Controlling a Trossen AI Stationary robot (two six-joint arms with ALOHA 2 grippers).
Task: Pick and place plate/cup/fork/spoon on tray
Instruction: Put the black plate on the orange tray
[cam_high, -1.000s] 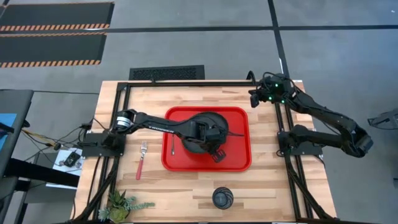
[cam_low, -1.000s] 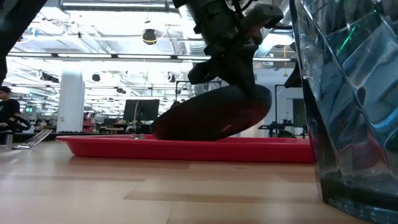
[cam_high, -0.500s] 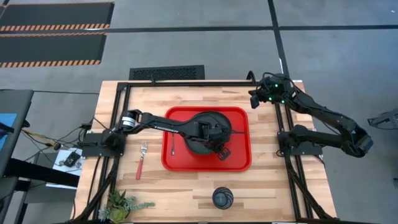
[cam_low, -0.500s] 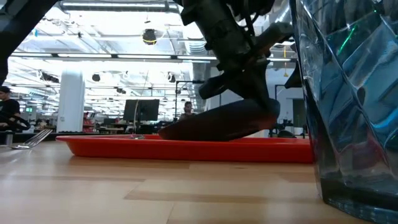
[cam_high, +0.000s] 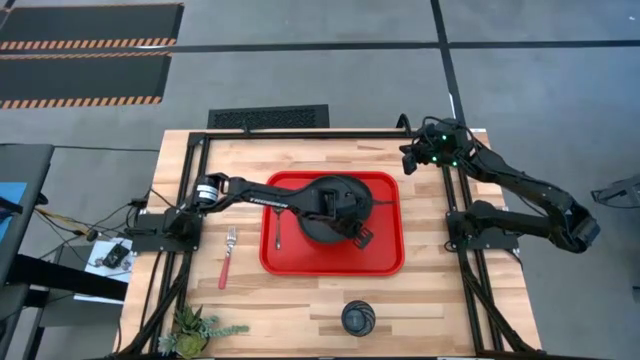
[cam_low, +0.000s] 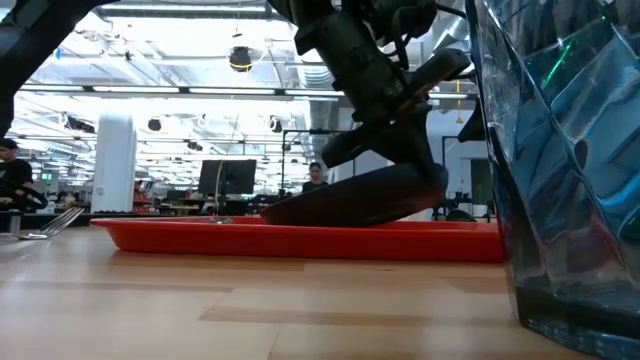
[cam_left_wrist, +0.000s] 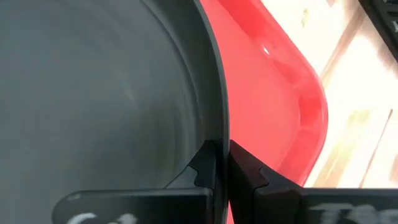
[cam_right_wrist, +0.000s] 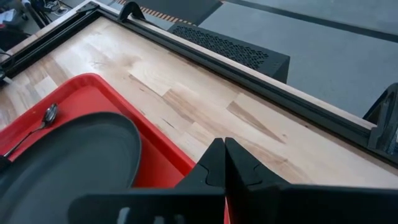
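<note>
The black plate (cam_high: 325, 200) lies tilted on the red tray (cam_high: 385, 258). Its left edge (cam_low: 272, 213) rests on the tray and its right side is raised. My left gripper (cam_high: 357, 234) is shut on the plate's rim at its near right side. The dark spoon (cam_high: 278, 235) lies on the tray's left part. The red-handled fork (cam_high: 226, 258) lies on the table left of the tray. The cup (cam_high: 358, 318) stands near the front edge. My right gripper (cam_high: 411, 158) is shut and empty at the far right. My left gripper pinches the plate's rim (cam_left_wrist: 219, 134) between its two fingers, one finger over the plate's inner face and one outside the rim. The fingers slant down toward the table's near right side. The plate is tilted, its held side raised and its left edge on the tray.
A small green plant (cam_high: 195, 328) stands at the near left corner. Black frame rails (cam_high: 470, 270) run along both table sides. In the low view the cup (cam_low: 560, 150) fills the right foreground. Bare wood lies between the tray and the front edge.
My left gripper has gone down and a little toward the table's far right with the plate. The plate has tipped flatter: its raised right side has come lower, while its left edge stays on the tray.
</note>
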